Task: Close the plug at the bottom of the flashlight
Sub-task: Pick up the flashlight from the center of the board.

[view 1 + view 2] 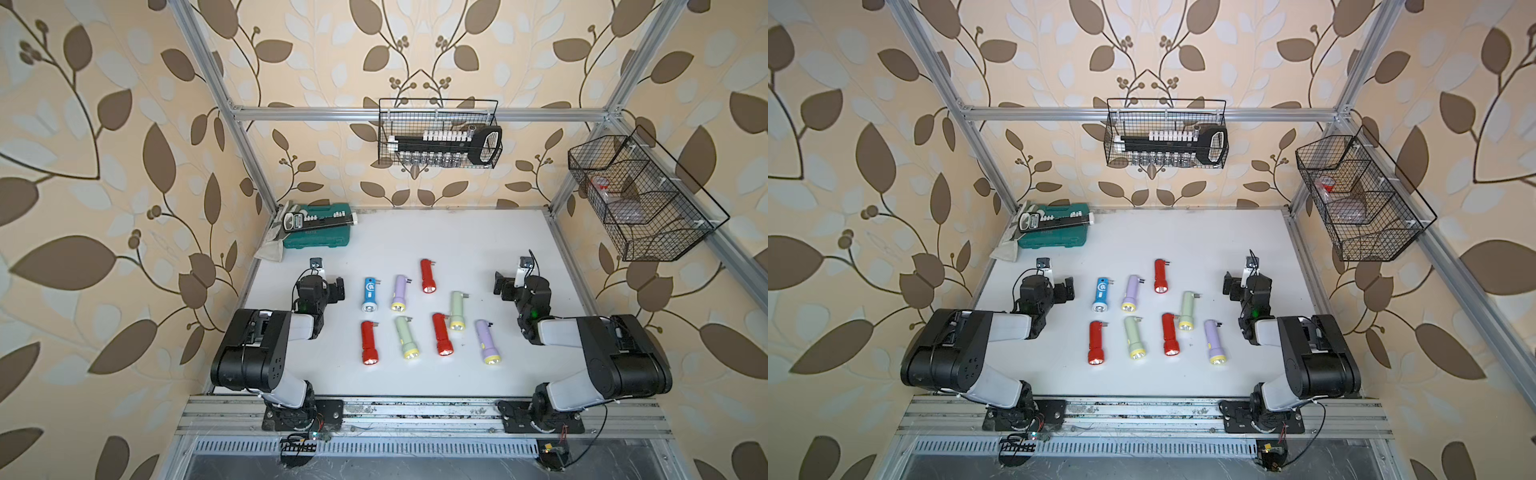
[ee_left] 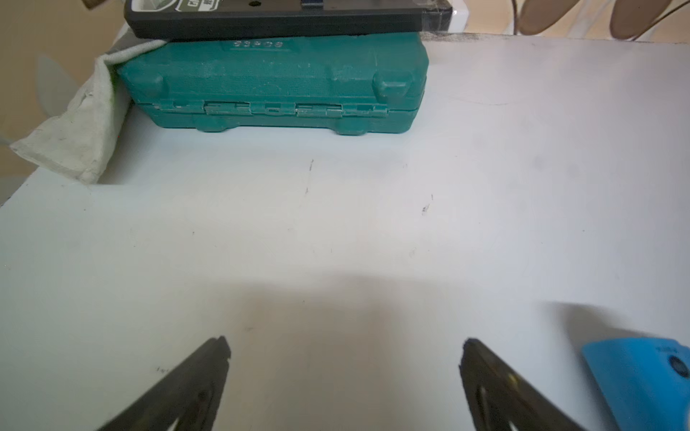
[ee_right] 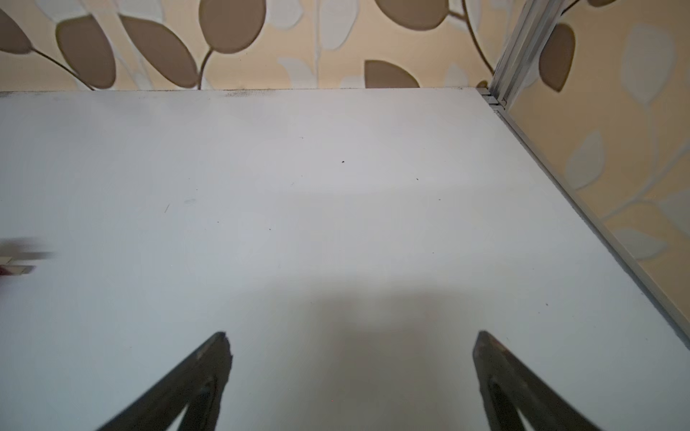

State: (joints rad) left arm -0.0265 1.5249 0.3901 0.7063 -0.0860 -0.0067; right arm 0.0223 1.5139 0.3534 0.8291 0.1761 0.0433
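White table [image 1: 436, 237] carries eight flashlights [image 1: 442, 334] in two loose rows around its middle, lenses toward 6 o'clock, plug prongs poking out at the 12 o'clock ends (all look flipped open). Nearest the left gripper [image 1: 336, 289] is the blue flashlight [image 1: 369, 295], just beside it at its 3 o'clock, not touching. That gripper's jaws stand wide apart, empty. The right gripper [image 1: 501, 286] sits at 3 o'clock of the group, jaws wide apart too, holding nothing. Green toolbox [image 1: 318, 232] at 10 o'clock.

Flashlights [image 1: 428, 276]: are lying on the white table [image 1: 415, 237].
Left gripper [image 1: 336, 289]: is hovering beside the blue flashlight [image 1: 369, 294].
Right gripper [image 1: 501, 285]: is hovering apart.
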